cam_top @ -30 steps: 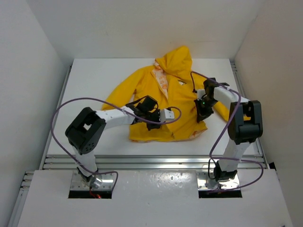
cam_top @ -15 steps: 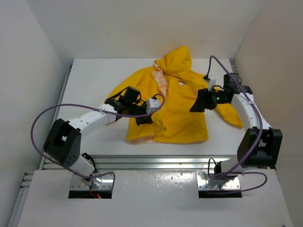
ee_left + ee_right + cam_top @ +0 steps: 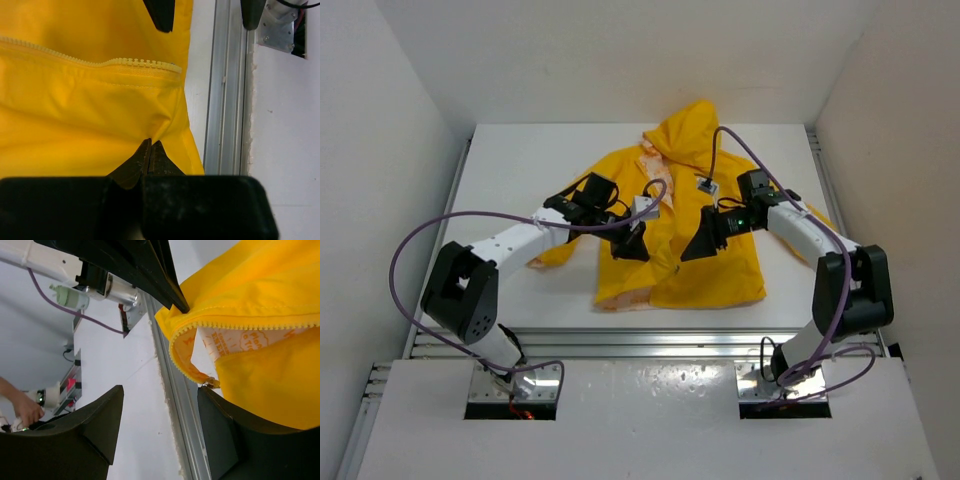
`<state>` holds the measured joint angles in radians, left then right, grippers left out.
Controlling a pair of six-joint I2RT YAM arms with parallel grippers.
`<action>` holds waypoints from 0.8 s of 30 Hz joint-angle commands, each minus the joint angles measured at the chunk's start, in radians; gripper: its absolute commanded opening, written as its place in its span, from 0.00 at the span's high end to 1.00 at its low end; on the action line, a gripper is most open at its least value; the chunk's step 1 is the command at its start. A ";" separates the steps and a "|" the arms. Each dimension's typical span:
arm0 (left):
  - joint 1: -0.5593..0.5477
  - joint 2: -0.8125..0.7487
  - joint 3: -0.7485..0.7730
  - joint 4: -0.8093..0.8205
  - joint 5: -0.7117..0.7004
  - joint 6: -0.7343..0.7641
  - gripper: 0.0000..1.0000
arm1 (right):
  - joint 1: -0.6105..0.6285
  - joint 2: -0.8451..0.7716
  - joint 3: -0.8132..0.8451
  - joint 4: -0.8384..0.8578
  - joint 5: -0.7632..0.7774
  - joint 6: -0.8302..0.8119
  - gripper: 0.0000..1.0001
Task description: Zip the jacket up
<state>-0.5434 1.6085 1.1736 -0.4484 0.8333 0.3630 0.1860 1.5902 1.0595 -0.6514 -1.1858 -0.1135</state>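
Observation:
The bright yellow jacket [image 3: 720, 265] lies flat on the table, hood at the far side. Its front stands partly open near the hem, showing pale patterned lining [image 3: 240, 342]. My left gripper [image 3: 632, 243] is shut on a fold of the jacket's fabric [image 3: 75, 125] just below the zipper teeth [image 3: 125, 62]. My right gripper [image 3: 696, 248] hovers open, opposite the left one, over the front opening. The zipper slider [image 3: 211, 383] hangs at the end of the loose tooth row, right beside the right gripper's inner finger [image 3: 220, 430]; nothing is between the fingers.
A metal rail [image 3: 650, 340] runs along the table's near edge, close under the hem. White walls close in the table on three sides. Purple cables [image 3: 420, 260] loop off both arms. A person's hand [image 3: 20, 412] shows far off in the right wrist view.
My right gripper has opened and swung left from the jacket's right side to the front opening. My left arm has lifted its pinched fabric.

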 commanded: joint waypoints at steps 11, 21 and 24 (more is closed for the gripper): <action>0.005 -0.009 0.047 -0.027 0.115 -0.007 1.00 | 0.095 0.034 -0.012 0.073 -0.012 -0.121 0.39; 0.014 -0.009 0.047 -0.027 0.115 0.002 1.00 | 0.133 0.066 -0.024 0.107 0.032 -0.133 0.45; 0.014 -0.009 0.057 -0.027 0.115 0.011 1.00 | 0.138 0.076 -0.021 0.130 0.026 -0.111 0.59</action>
<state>-0.5385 1.6085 1.1831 -0.4816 0.8948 0.3580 0.3122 1.6585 1.0271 -0.5755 -1.1439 -0.2020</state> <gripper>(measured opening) 0.008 0.433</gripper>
